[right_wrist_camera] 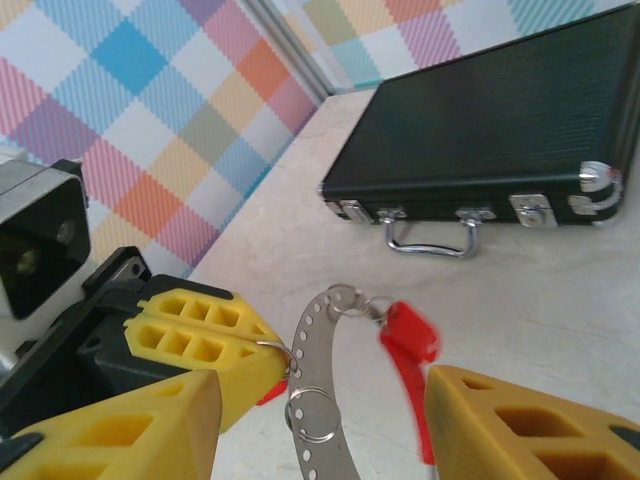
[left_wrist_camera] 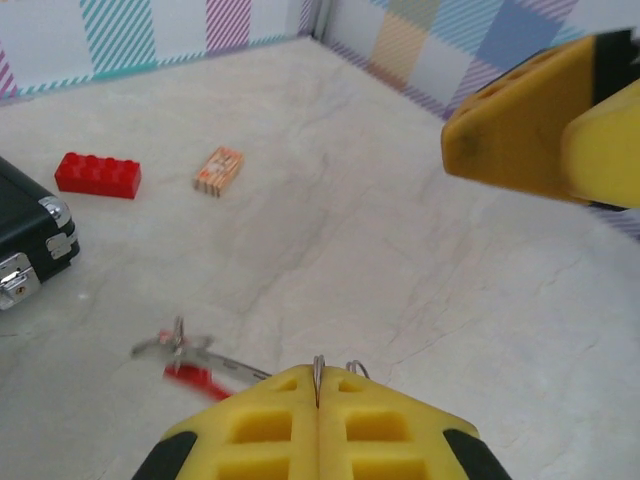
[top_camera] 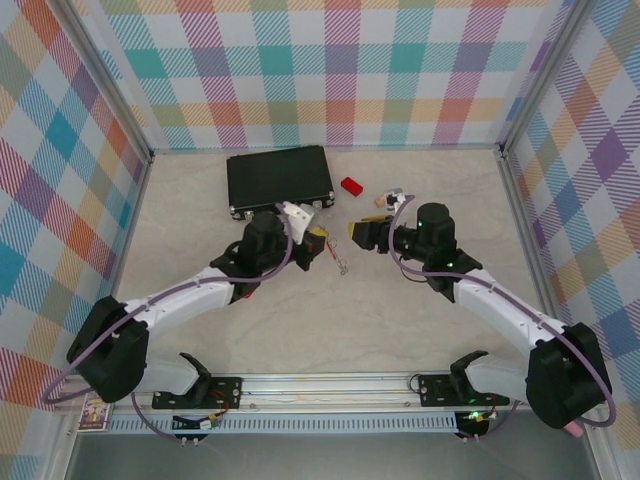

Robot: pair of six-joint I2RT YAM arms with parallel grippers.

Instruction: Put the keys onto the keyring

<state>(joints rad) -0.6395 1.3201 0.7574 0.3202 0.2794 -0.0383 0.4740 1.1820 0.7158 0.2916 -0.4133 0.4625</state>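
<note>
We read the left gripper [left_wrist_camera: 318, 392] as pressed together on the keyring [right_wrist_camera: 300, 352]. In its own wrist view the thin wire stands up out of the seam between the two yellow pads, and the right wrist view shows the same pinch on the ring's edge. The ring is held above the table [top_camera: 400, 320], near its middle, in front of the black case [right_wrist_camera: 480, 130].

The right gripper [right_wrist_camera: 322, 395] has its fingers spread, one on each side of the ring's perforated band, and as far as we can tell they touch neither the band nor the key [right_wrist_camera: 405, 342]. The band runs roughly top to bottom through the gap, so its long axis lies across the fingers' closing line. The red-headed key hangs just beside the finger farther from the left gripper (it is blurred, and we cannot say whether it is already threaded on a loop). We judge the right arm the one placed to take the ring, closing on the band and not the key.
</note>
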